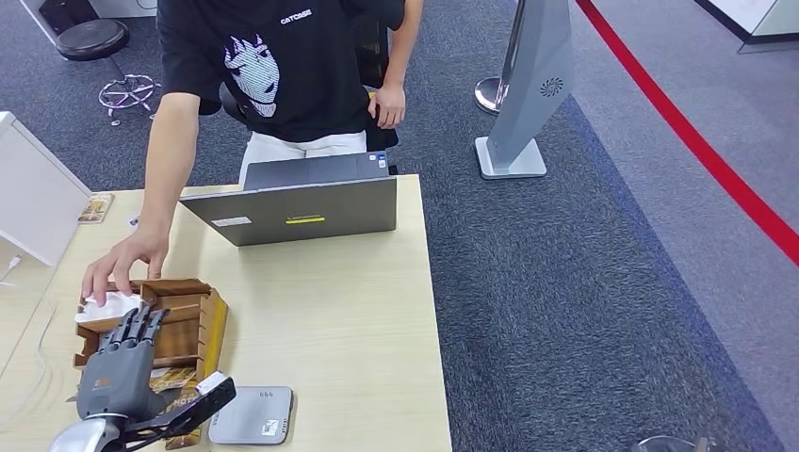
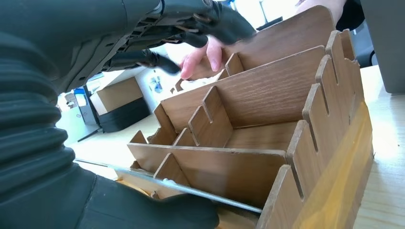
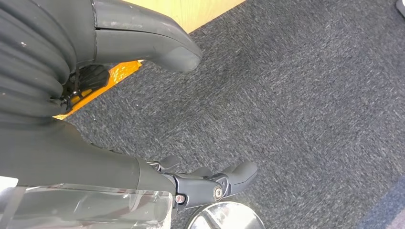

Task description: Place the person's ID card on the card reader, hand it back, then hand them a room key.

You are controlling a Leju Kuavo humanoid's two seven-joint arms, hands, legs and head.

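A crumpled white thing (image 1: 106, 306) lies at the far end of the wooden divider box (image 1: 188, 325), under the person's hand (image 1: 118, 268). My left hand (image 1: 118, 363) is stretched flat over the box, its fingertips (image 1: 143, 318) right next to the white thing; whether they touch it I cannot tell. In the left wrist view my dark fingers (image 2: 210, 21) reach toward the person's fingers (image 2: 200, 59) above the box's compartments (image 2: 248, 138), with nothing held. The grey card reader (image 1: 252, 414) lies on the table near my left forearm. My right hand (image 3: 191, 119) hangs over the carpet, its fingers apart.
An open grey laptop (image 1: 301, 212) stands at the table's far edge in front of the person (image 1: 283, 66). A white box (image 1: 33, 188) sits at the table's left. Grey carpet (image 1: 584, 282), a kiosk stand (image 1: 528, 94) and a red barrier belt (image 1: 716, 160) lie to the right.
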